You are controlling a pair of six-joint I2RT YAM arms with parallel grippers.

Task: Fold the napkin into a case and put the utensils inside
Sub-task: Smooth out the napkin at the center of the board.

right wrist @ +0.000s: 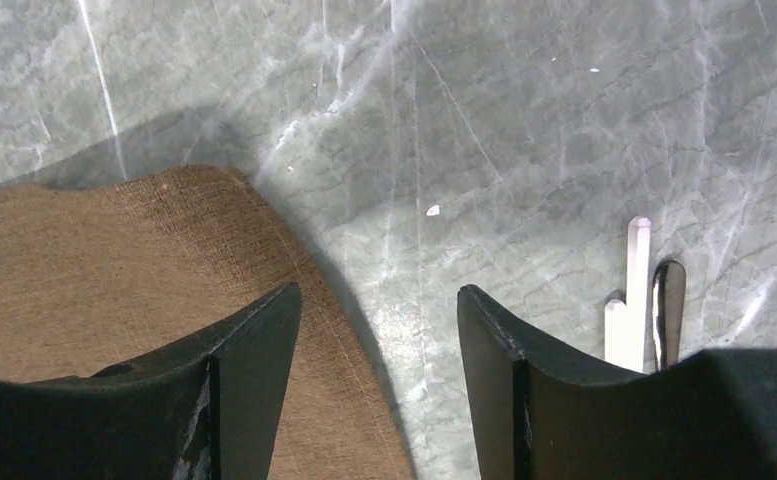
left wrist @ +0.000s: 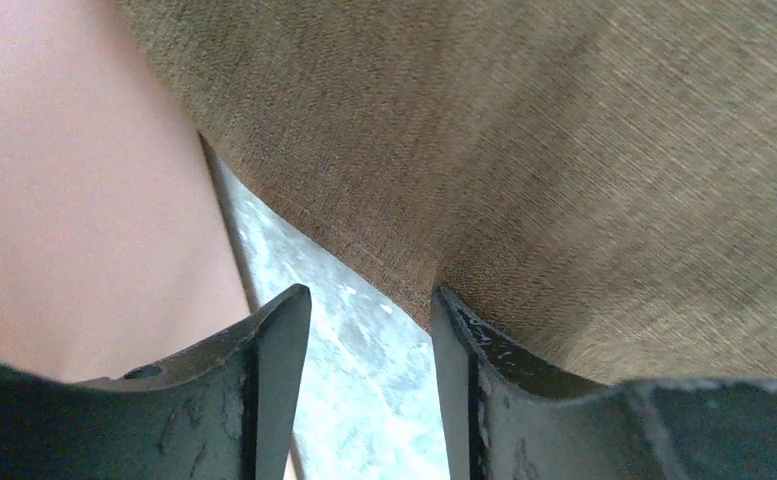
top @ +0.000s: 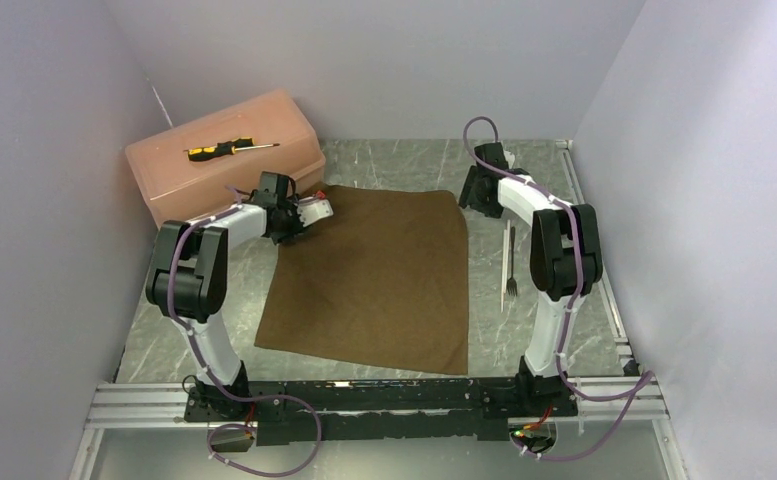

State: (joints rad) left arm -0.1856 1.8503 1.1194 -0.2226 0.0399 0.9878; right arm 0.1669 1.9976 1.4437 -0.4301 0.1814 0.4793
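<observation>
Plain pale lilac walls (top: 384,60) closed in the top view on the left, back and right. Below them a grey marbled table (top: 384,160) with white veins filled the middle of the frame, and an aluminium rail (top: 134,405) carrying both arm bases ran along the bottom. No brand, label or writing could be read anywhere.

The napkin (top: 379,275) lay spread flat and unfolded in the centre of the frame. A pink box (top: 164,170) stood at upper left, its near corner just beside the napkin's upper left corner, with a yellow-and-black screwdriver (top: 226,150) on its lid. The utensils (top: 508,265) lay right of centre, near the napkin's right edge but apart from it.

The left gripper (left wrist: 369,340) sat at the napkin's upper left corner, fingers parted and holding nothing. The right gripper (right wrist: 379,330) hung by the upper right corner, fingers likewise apart and empty.
</observation>
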